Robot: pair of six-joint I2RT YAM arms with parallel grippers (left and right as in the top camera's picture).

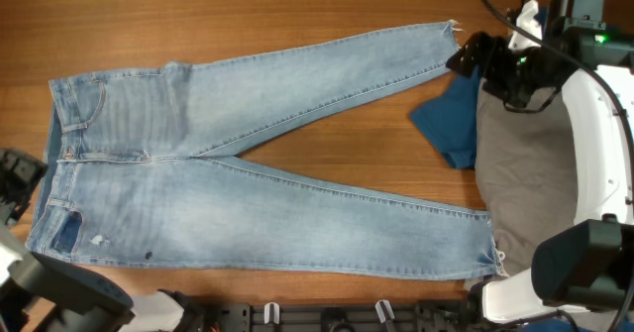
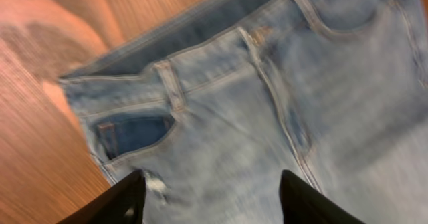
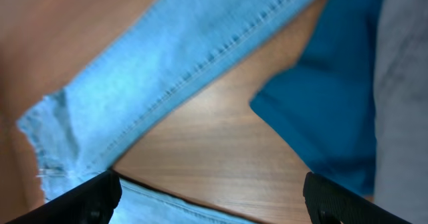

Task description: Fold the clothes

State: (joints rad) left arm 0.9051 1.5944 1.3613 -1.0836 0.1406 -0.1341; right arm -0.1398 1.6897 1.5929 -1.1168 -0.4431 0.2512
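Observation:
The light-blue jeans (image 1: 198, 164) lie flat on the wooden table, waistband at the left and legs spread in a V to the right. The upper leg's frayed hem (image 1: 448, 30) lies at the far right, the lower leg's hem (image 1: 490, 258) near the front. My left gripper (image 1: 18, 183) is at the table's left edge beside the waistband. In the left wrist view it (image 2: 210, 200) is open and empty above the pocket area of the jeans (image 2: 267, 117). My right gripper (image 1: 466, 56) hovers near the upper hem. In the right wrist view it (image 3: 214, 204) is open and empty over bare wood beside that leg (image 3: 167, 70).
A dark royal-blue shirt (image 1: 451, 124) lies crumpled on the right between the two legs, partly under grey-khaki trousers (image 1: 525, 164); both also show in the right wrist view, the shirt (image 3: 328, 103) and the trousers (image 3: 404, 83). The right arm's white base (image 1: 594, 124) stands at the right edge.

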